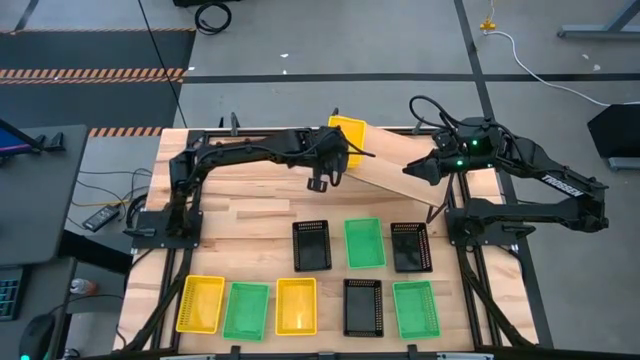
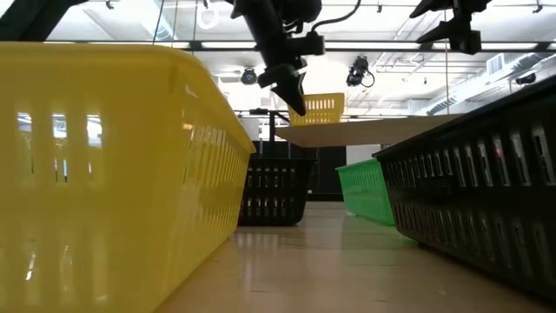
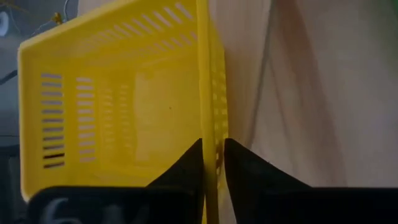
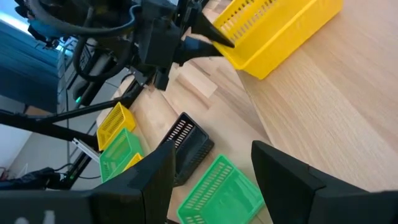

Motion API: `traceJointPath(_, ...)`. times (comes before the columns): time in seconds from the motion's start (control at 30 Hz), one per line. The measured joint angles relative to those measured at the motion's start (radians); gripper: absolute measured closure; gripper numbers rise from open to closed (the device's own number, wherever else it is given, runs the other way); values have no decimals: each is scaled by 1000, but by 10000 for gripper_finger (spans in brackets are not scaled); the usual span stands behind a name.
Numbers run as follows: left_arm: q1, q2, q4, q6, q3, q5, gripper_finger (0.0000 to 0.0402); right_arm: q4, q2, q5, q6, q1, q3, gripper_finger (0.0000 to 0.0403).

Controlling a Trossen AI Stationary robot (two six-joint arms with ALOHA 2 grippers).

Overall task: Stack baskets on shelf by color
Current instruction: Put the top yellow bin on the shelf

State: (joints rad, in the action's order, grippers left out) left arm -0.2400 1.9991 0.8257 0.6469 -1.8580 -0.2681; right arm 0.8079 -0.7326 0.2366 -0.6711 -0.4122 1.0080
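A yellow basket (image 1: 350, 132) is at the far left end of the light-wood shelf (image 1: 400, 172), which runs slanting across the back of the table. My left gripper (image 1: 334, 160) is shut on this basket; it also shows in the low view (image 2: 294, 94) and the right wrist view (image 4: 208, 32). My right gripper (image 4: 214, 180) is open and empty above the shelf's right part (image 1: 428, 168). Eight more baskets rest on their bottoms on the table in front. My left gripper holds the yellow basket by the rim of one side wall (image 3: 210, 124), near a corner, one finger (image 3: 193, 165) inside the basket and one (image 3: 242, 168) outside. The fingers slant down from the table's left, along the wall. The basket's bottom (image 4: 264, 65) looks to rest on the shelf.
Middle row: black (image 1: 311, 245), green (image 1: 364, 242) and black (image 1: 410, 247) baskets. Near row: yellow (image 1: 200, 303), green (image 1: 246, 310), yellow (image 1: 296, 305), black (image 1: 363, 306) and green (image 1: 415, 308) baskets. Bare tabletop (image 1: 250, 205) lies between the shelf and the rows.
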Motion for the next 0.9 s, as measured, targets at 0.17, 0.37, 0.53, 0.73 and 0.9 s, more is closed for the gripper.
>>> traceJointPath(0.17,-7,0,24,82,0,-2,350,1,0,-11,10,0,0,186)
traceJointPath(0.37,-12,0,25,91,0,-1,366,1,0,-11,11,0,0,186)
traceJointPath(0.53,-13,0,25,91,0,-6,373,1,0,-11,11,0,0,186)
traceJointPath(0.73,-13,0,25,98,0,-94,355,1,0,-11,11,0,0,186)
traceJointPath(0.9,-5,-1,37,97,-17,-102,337,1,0,-11,11,0,0,186)
